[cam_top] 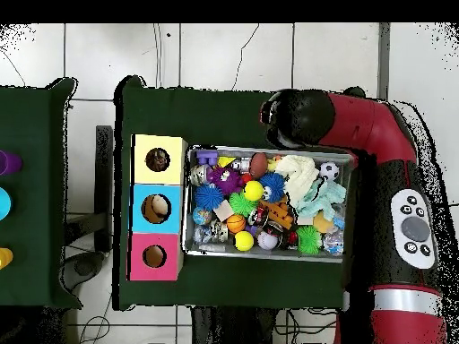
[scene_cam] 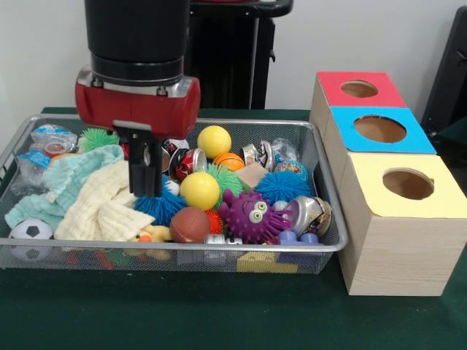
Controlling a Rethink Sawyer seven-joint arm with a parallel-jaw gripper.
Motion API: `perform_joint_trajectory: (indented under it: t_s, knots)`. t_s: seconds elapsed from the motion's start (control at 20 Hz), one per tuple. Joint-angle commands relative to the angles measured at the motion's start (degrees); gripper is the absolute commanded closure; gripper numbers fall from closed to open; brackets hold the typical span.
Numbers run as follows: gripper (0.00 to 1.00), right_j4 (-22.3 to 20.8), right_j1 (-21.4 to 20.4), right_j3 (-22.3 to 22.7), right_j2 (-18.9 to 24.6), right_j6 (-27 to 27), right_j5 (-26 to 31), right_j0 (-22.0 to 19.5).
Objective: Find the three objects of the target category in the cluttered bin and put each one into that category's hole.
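The cluttered bin (scene_cam: pixel 332 219), a shallow wire-mesh basket, lies on the green table; it also shows in the overhead view (cam_top: pixel 269 257). It holds two yellow balls (scene_cam: pixel 214 141) (scene_cam: pixel 200 190), a purple spiky toy with eyes (scene_cam: pixel 252 215), a brown ball (scene_cam: pixel 190 224), a small soccer ball (scene_cam: pixel 31 232), blue spiky balls (scene_cam: pixel 281 186), crushed cans (scene_cam: pixel 188 162) and cream (scene_cam: pixel 98 204) and mint (scene_cam: pixel 73 171) cloths. My gripper (scene_cam: pixel 146 191) hangs high near the bin's front edge, with nothing seen in it. In the overhead view the arm hides it.
Three wooden boxes with round holes stand right of the bin: red top (scene_cam: pixel 359 89), blue top (scene_cam: pixel 379 130), yellow top (scene_cam: pixel 407 186). In the overhead view they are left of the bin: yellow (cam_top: pixel 158 159), blue (cam_top: pixel 156 209), red (cam_top: pixel 154 256).
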Motion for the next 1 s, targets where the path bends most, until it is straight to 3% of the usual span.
perform_joint_trajectory:
  t_s: [0.05, 0.7, 1.0]
  knots:
    - [1.00, -5.10, 3.52, 3.52, 5.91, -18.99, -0.35, -3.05]
    - [1.00, -8.33, 1.66, 9.69, 8.64, -18.82, -2.80, -7.67]
    - [1.00, -10.70, 2.74, 12.93, 9.42, -16.23, -7.37, -8.99]
